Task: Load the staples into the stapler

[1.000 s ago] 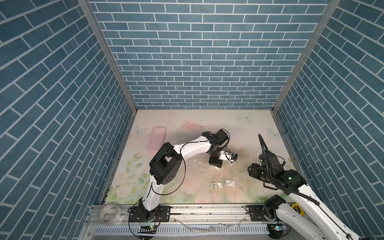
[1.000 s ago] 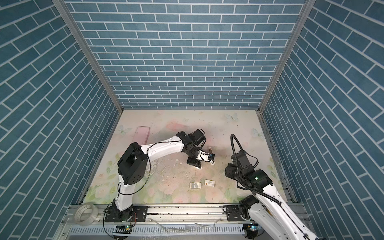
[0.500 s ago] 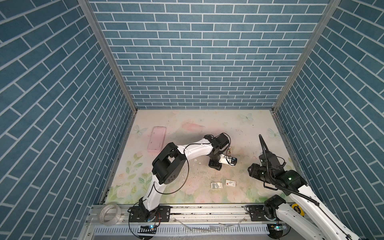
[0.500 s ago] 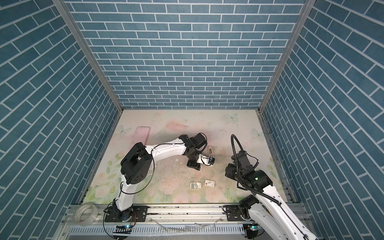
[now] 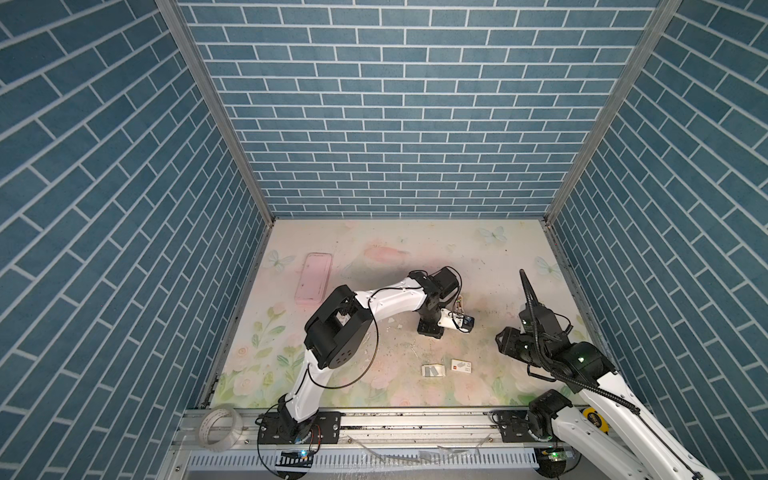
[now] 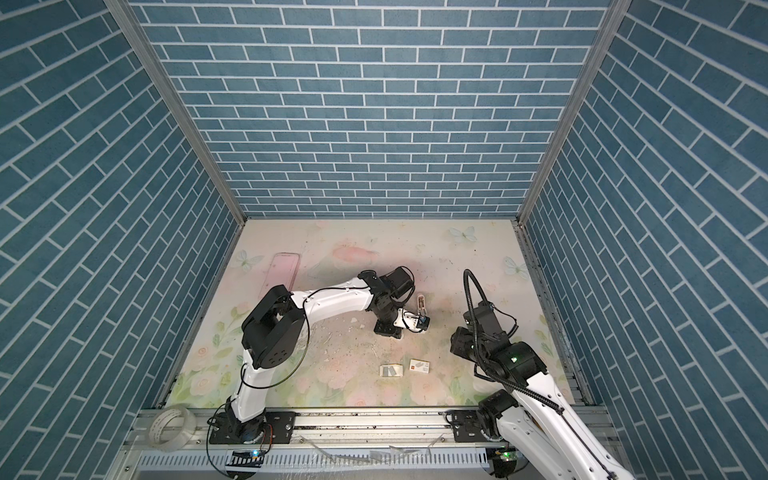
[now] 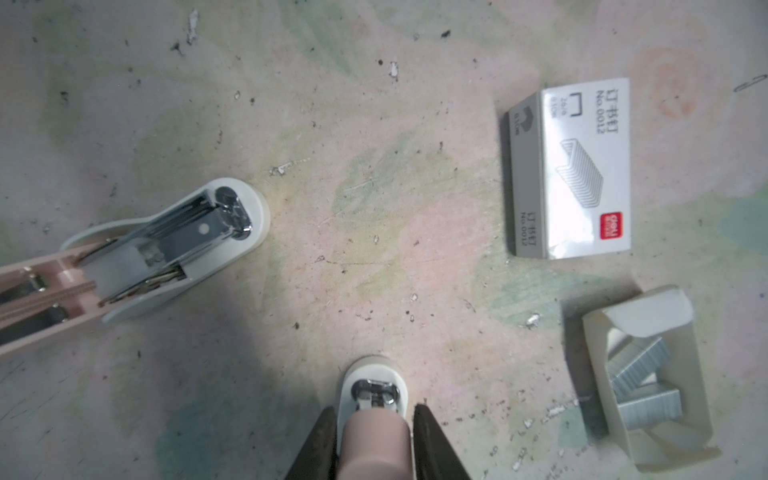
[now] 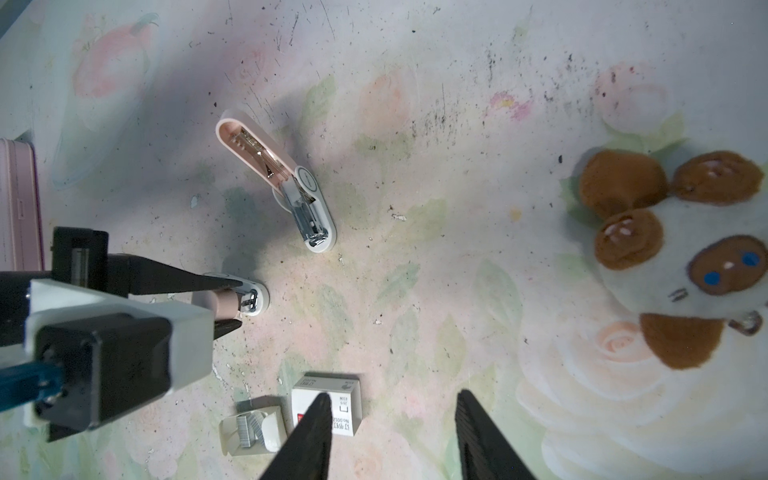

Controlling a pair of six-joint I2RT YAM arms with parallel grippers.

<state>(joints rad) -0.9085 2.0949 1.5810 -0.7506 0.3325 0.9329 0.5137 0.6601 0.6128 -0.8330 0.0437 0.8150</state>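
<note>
Two staplers show from the left wrist; left gripper (image 7: 374,411) is clamped on the closed stapler (image 7: 376,442), black fingers (image 7: 320,440) pressed to both sides of its pink body, white nose with metal plate poking out ahead. Taking the fingers' heading as 12: open stapler (image 7: 166,249) at 10 o'clock, well apart, pink lid swung back, metal channel bare; card sleeve (image 7: 582,166) with red square at 1 o'clock; cream tray (image 7: 648,313) at 3 o'clock, the staples (image 7: 648,405) lying in it as loose grey strips at odd angles

Right wrist view: right gripper (image 8: 392,395) has its fingers spread wide, nothing between them; one tip overlaps the card sleeve (image 8: 345,399) in the picture, height above it unclear. By its heading: cream tray (image 8: 226,432) at 9 o'clock, just beside the sleeve; closed stapler (image 8: 249,299) at 10; pink case (image 8: 16,208) farther out the same way; open stapler (image 8: 307,208) at 11; plush toy (image 8: 665,257) at 2

Both top views, back wall as 12: open stapler (image 5: 458,302) (image 6: 421,305) lies just to 3 o'clock of the table (image 5: 374,249) centre; the left wrist hangs at its 7 o'clock, hiding the closed stapler. Cream tray (image 5: 433,370) sits toward 5 o'clock near the front edge, card sleeve (image 5: 461,366) just beside it at its 3 o'clock. Pink case (image 5: 313,282) at 10 o'clock by the wall. Right gripper's fingers cannot be made out here
</note>
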